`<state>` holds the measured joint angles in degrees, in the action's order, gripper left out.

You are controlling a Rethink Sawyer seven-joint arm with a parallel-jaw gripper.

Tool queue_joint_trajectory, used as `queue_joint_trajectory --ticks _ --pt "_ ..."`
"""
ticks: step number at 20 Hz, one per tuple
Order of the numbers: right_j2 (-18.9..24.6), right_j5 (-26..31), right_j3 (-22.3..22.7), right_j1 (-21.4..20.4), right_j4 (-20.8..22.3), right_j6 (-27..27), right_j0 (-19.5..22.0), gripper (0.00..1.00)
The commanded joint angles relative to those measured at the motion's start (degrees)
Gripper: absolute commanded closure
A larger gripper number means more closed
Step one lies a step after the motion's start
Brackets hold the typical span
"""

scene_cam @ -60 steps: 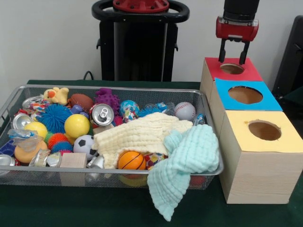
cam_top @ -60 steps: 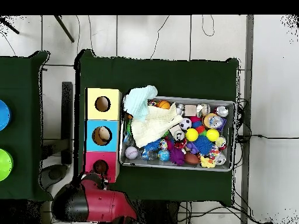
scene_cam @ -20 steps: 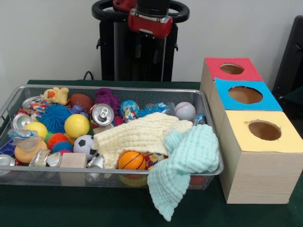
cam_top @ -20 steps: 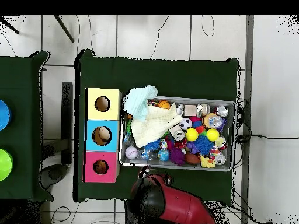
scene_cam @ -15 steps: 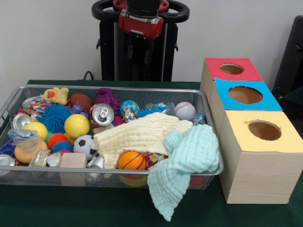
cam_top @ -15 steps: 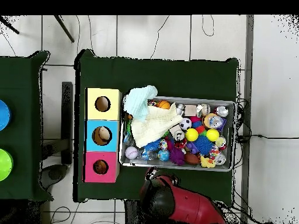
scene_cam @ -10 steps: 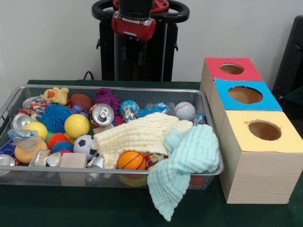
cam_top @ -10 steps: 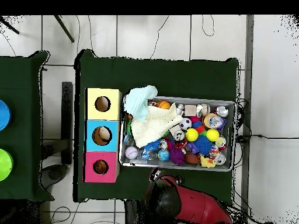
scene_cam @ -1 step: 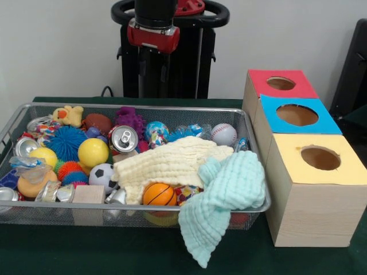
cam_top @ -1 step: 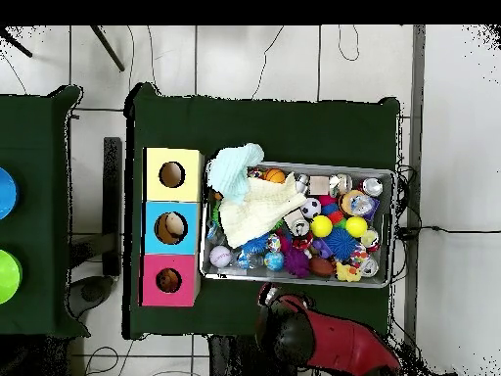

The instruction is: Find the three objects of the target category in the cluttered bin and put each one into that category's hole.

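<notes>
Right, worktop (scene_cam @ -1 step: 69, 252): green-covered, carrying everything in play.
Bin (scene_cam @ -1 step: 172, 108): wire mesh, towards the worktop's left side in the front view, heaped with balls, cans and toys.
Boxes: three in a row just beside the bin's right end: yellow box (scene_cam @ -1 step: 312, 195) nearest, blue box (scene_cam @ -1 step: 269, 112) between, red box (scene_cam @ -1 step: 258, 86) at the far edge.
Cloths: cream cloth (scene_cam @ -1 step: 172, 163) sprawls over the bin's middle; mint cloth (scene_cam @ -1 step: 226, 195) spills over its near right corner, and both probably hide things.
Claw (scene_cam @ -1 step: 153, 64): high up, fingers spread, nothing between them.
Key relation: the claw hangs over the bin's far edge, so everything it might want lies below and towards the near rim; purple spiky toy (scene_cam @ -1 step: 129, 119) sits just in front of the claw, soda can well further towards that rim.
Targets: somewhere in the bin; the category can't be told from here.
Judgement: next comes a descent into the far row.
</notes>
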<state>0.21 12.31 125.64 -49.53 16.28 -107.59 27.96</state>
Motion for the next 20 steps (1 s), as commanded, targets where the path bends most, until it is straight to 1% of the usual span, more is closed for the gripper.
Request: queue_joint_trajectory --ticks 1,6,8,11,14,20 --pt "7.4 6.0 -5.5 1.1 3.4 4.0 1.8 0.0" --pt "6.1 4.7 -4.9 0.6 4.4 1.9 0.3 0.0" --pt "5.7 5.5 -5.3 0.1 4.4 1.4 -0.6 0.0" --pt "6.0 6.6 -5.2 -0.6 4.0 1.1 -1.4 0.0" --pt "6.6 8.0 -5.3 -1.3 2.8 0.4 -2.6 0.0" --pt "7.4 8.5 -4.9 -2.7 1.8 -0.4 -3.7 0.0"
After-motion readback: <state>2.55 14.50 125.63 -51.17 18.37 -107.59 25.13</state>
